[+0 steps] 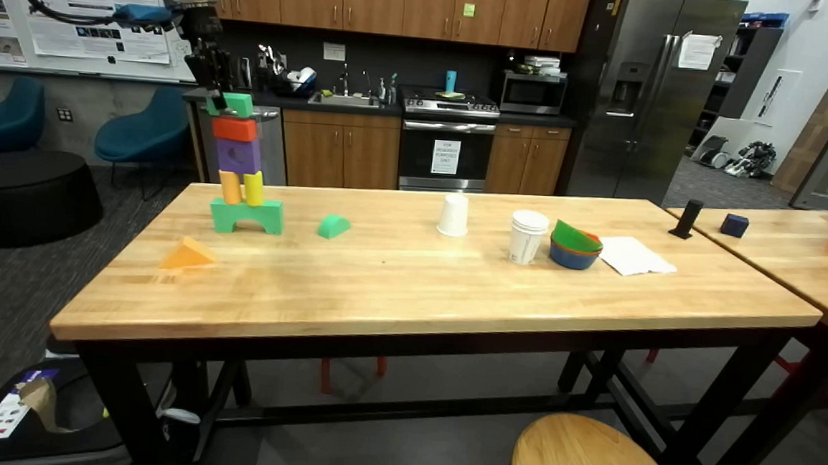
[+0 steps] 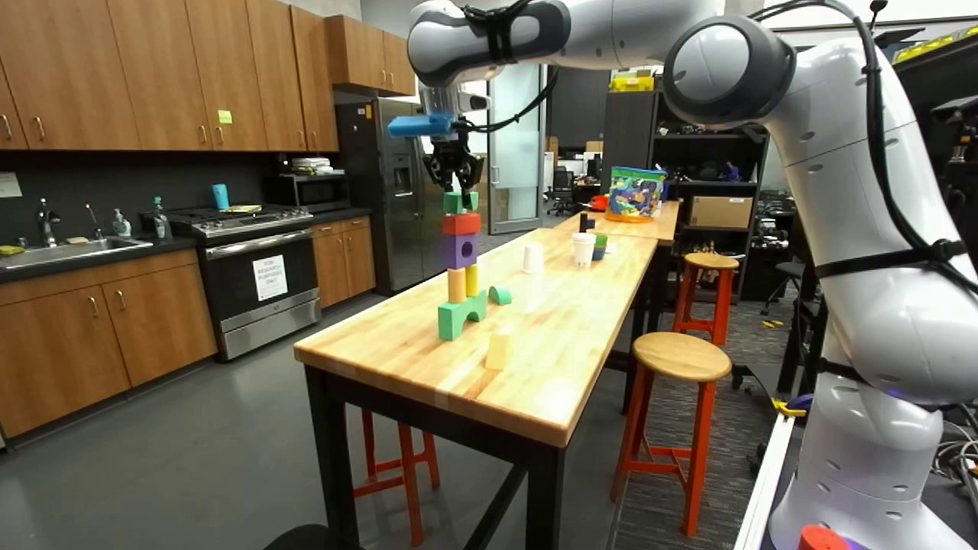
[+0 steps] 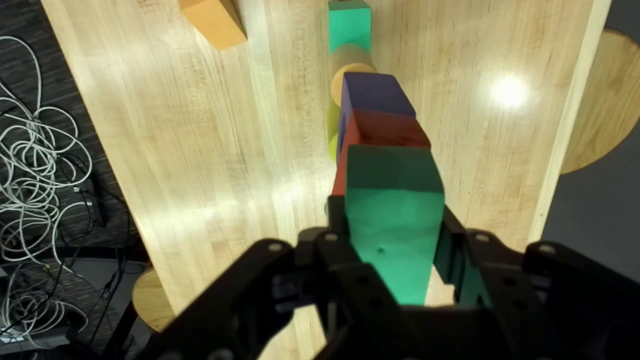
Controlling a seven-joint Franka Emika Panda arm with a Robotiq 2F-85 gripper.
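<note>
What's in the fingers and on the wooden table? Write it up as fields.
Grip: black fingers closed on green oblong block
Directly below: red rectangular block
Further down: purple holed block; orange cylinder and yellow cylinder, side by side; green arch block
Loose: orange triangular block, green half-round block
Cups: upside-down white cup, stack of white cups
Bowl: blue round bowl

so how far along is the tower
Done: a green arch, orange cylinder, yellow cylinder, purple block and red block stand stacked. In hand: the gripper is closed on a green block that appears to rest on the red one. Left, probably: letting go, perhaps adding the orange triangle and green half-round, loose on the table.
</note>
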